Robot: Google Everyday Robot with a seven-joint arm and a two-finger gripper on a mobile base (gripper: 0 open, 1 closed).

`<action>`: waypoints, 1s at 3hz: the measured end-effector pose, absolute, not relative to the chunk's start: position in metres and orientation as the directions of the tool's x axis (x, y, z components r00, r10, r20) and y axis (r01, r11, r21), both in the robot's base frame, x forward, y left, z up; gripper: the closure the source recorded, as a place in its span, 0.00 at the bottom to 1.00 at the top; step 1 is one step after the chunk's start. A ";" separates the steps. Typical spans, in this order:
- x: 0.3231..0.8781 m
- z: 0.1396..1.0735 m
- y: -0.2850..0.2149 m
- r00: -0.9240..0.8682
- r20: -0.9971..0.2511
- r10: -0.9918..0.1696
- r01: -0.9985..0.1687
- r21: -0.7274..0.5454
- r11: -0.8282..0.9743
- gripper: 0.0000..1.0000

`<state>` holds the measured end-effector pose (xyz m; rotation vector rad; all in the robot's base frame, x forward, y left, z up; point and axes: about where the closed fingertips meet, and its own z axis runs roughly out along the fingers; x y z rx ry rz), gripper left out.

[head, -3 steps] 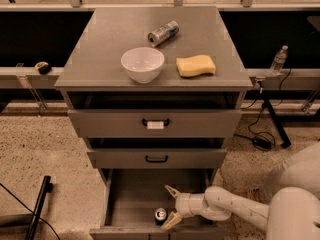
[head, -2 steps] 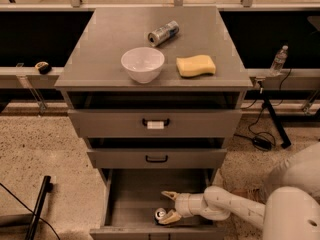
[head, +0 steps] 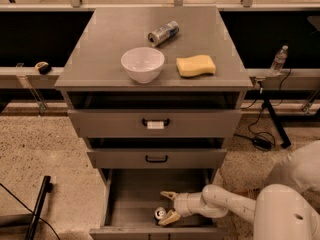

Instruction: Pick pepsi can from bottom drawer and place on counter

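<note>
The cabinet has 3 grey drawers, and the bottom drawer (head: 131, 200) is pulled out wide, its plain grey floor open to the camera. The pepsi can (head: 160, 213) stands upright in this drawer, close to the front wall and a little right of the middle, with its silver top facing up; its dark side is hard to make out. The gripper (head: 162, 208) is down inside the same drawer, reaching in from the right on a white arm (head: 225, 204), and its 2 pale fingers (head: 168, 194) are spread wide apart and point left. The rear finger is clear of the can, while the front finger lies right against the can's near side; whether it actually touches cannot be told. The can sits at the mouth of the spread jaws, and nothing is pinched. Above, the middle drawer (head: 156, 158) and the top drawer (head: 155, 123), each with a black handle, are pulled out a short way. On the counter (head: 100, 44) stand a white bowl (head: 142, 64) and, to its right, a yellow sponge (head: 195, 65), with a silver-and-blue can (head: 163, 32) lying on its side behind them. A small water bottle (head: 278, 60) stands on the ledge to the right of the cabinet.
</note>
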<state>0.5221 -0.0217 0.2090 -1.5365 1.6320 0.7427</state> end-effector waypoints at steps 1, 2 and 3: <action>0.521 0.202 -0.020 0.009 -0.835 -0.551 -0.993 -0.071 0.090 0.21; 0.520 0.194 -0.022 0.008 -0.835 -0.550 -0.995 -0.063 0.081 0.21; 0.518 0.186 -0.026 0.006 -0.837 -0.546 -0.995 -0.061 0.082 0.39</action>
